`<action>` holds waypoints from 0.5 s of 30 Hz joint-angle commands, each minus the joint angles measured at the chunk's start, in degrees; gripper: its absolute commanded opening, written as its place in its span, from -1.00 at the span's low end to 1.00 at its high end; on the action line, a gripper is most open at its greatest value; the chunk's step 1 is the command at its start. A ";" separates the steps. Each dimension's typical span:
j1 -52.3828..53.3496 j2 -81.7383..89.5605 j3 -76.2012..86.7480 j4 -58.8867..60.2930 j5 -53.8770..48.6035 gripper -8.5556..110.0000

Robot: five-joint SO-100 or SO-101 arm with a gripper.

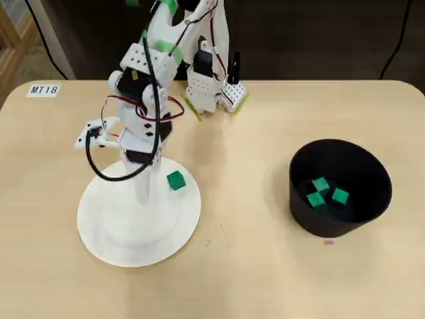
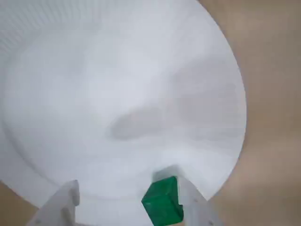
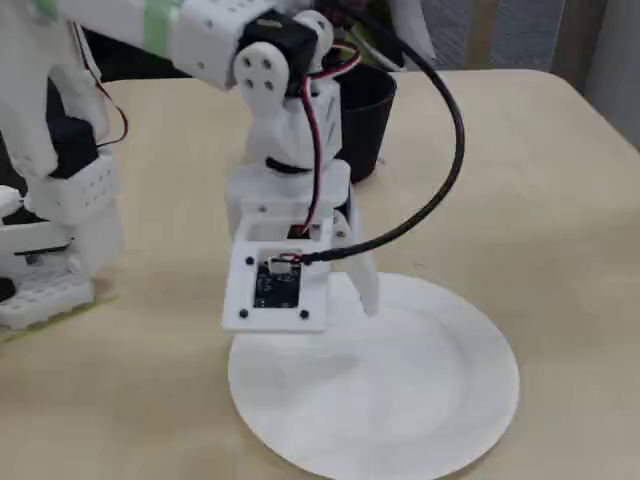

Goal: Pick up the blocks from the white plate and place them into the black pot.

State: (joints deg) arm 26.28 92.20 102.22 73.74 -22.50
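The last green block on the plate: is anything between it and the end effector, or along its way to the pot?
Nothing visible. The block sits beside the open end effector fingers, clear of them. Bare table separates the white plate from the black pot.

Arm folds forward from its base (image 1: 212, 90) at the far table edge, wrist pitched steeply down. End effector (image 2: 129, 200) points nearly straight down, fingertips low. Jaws parted: in the wrist view both white fingers (image 2: 63, 202) enter from the bottom edge with a clear gap between them. Wrist camera board (image 3: 276, 283) faces the fixed view. Black cable (image 1: 109, 174) loops off the wrist.
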 commanded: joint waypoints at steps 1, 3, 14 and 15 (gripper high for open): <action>-0.97 4.22 -2.37 1.67 -1.93 -0.35; -0.44 5.45 -2.02 3.08 -2.11 -0.36; -4.13 13.62 5.80 4.04 -5.19 -0.25; -4.48 13.71 6.15 3.78 -5.54 -0.26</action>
State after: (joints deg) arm 22.32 103.62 108.19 77.52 -26.89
